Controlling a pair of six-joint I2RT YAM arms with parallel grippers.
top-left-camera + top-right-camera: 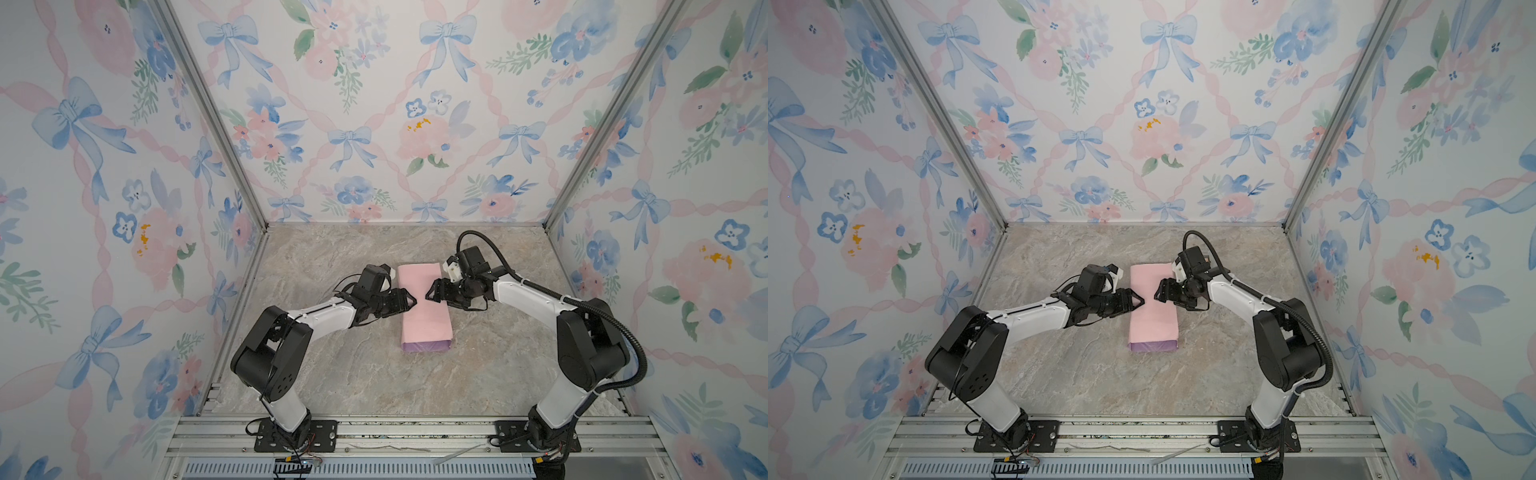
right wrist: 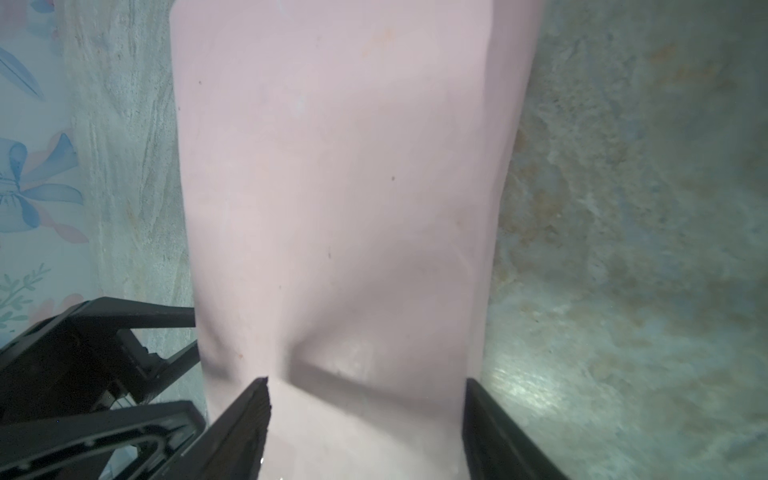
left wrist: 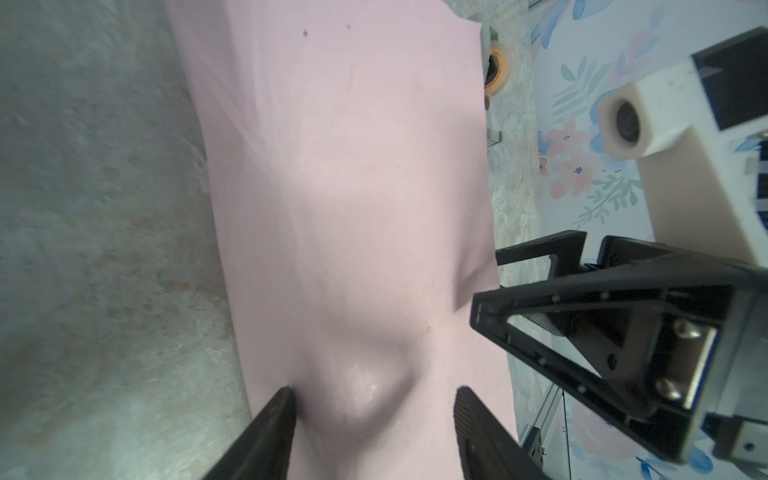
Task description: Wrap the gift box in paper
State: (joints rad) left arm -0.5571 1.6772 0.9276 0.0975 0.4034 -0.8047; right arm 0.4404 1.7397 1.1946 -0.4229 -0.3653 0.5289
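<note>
The cell is closed in by floral walls [image 1: 374, 124], and its floor is formed by a marbled table [image 1: 332, 374]. Two arms are reached inward from the near rail, the left arm [image 1: 324, 313] and the right arm [image 1: 536, 291], and they are brought almost together over the middle of the table.

The paper [image 1: 424, 320] is laid there as a long, raised block, pink side up, running from near to far; it is seen the same way in both top views [image 1: 1152, 320]. At its near end a lilac band [image 1: 424, 345] is turned down to the table. The box cannot be seen: whatever lies inside is fully covered by the paper.

The left gripper [image 1: 409, 302] is set at the paper's left edge and the right gripper [image 1: 430, 293] at its right edge, facing each other and near but apart. In the left wrist view the left gripper [image 3: 374, 395] is shown with its jaws spread, the tips pressed on the paper [image 3: 353, 208], which is puckered up between them. In the right wrist view the right gripper [image 2: 365, 382] is likewise shown with jaws apart over the dented paper [image 2: 332, 166]. Nothing is seen clamped in either.

A tape dispenser [image 3: 496, 68] is partly seen beyond the paper's edge.
</note>
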